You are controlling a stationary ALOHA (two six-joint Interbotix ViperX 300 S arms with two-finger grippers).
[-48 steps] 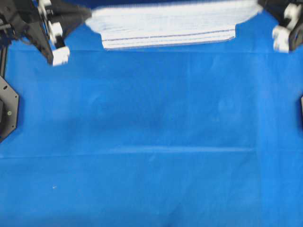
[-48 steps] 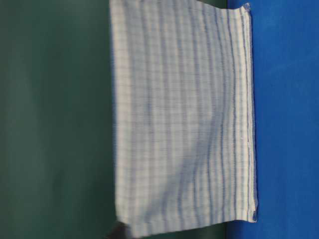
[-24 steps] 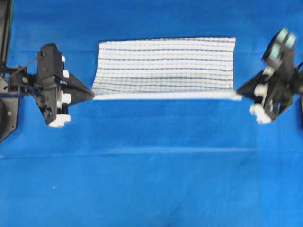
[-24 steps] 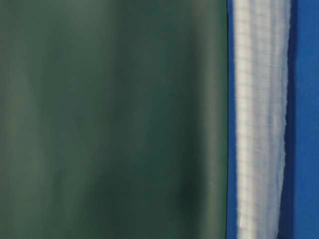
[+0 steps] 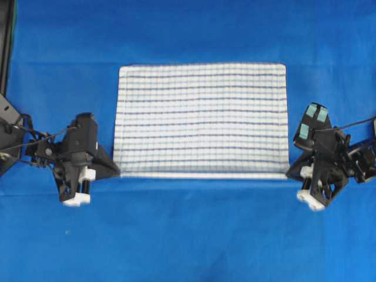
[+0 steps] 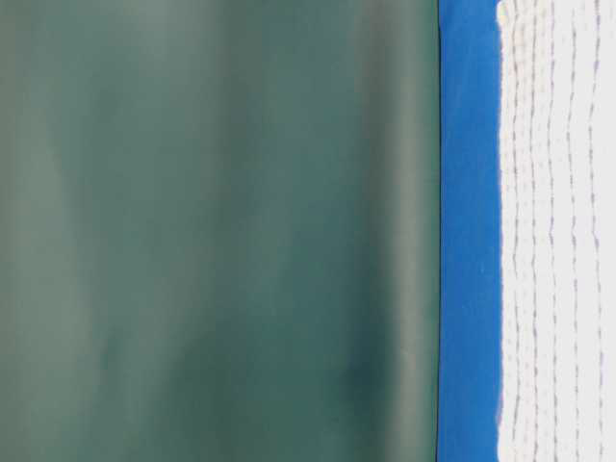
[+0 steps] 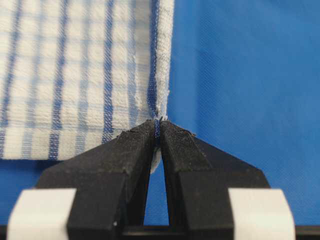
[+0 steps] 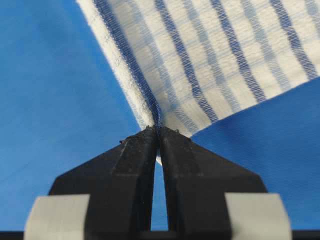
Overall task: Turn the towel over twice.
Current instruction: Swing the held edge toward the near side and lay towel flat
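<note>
The towel (image 5: 201, 120) lies spread flat, checked face up, on the large blue cloth (image 5: 188, 235) that covers the table, in the middle of the overhead view and somewhat toward its far side. It is a rectangle whose long axis runs from the left arm's side to the right arm's side; the dark and light blue stripes run along that same long axis, parallel to the near and far hems. The far edge is straight and its two far corners lie flat and free on the blue cloth. The near edge shows as a plain white hem band running between the two grippers. The left gripper (image 5: 116, 171) is clamped on the near left corner of the towel: in the left wrist view its black fingers (image 7: 131, 150) are pressed together with the hemmed corner (image 7: 157, 125) pinched between their tips, the cloth fanning away from them. The right gripper (image 5: 289, 173) is likewise closed on the near right corner, and in the right wrist view the corner (image 8: 155, 117) comes to a point right at the meeting of the fingertips (image 8: 175, 145). Both grippers sit low over the blue cloth, one at each end of the near hem. In the table-level view the towel (image 6: 558, 231) lies against the table top with a band of blue cloth (image 6: 469, 231) beyond it, in front of a dark green backdrop (image 6: 212, 231).
</note>
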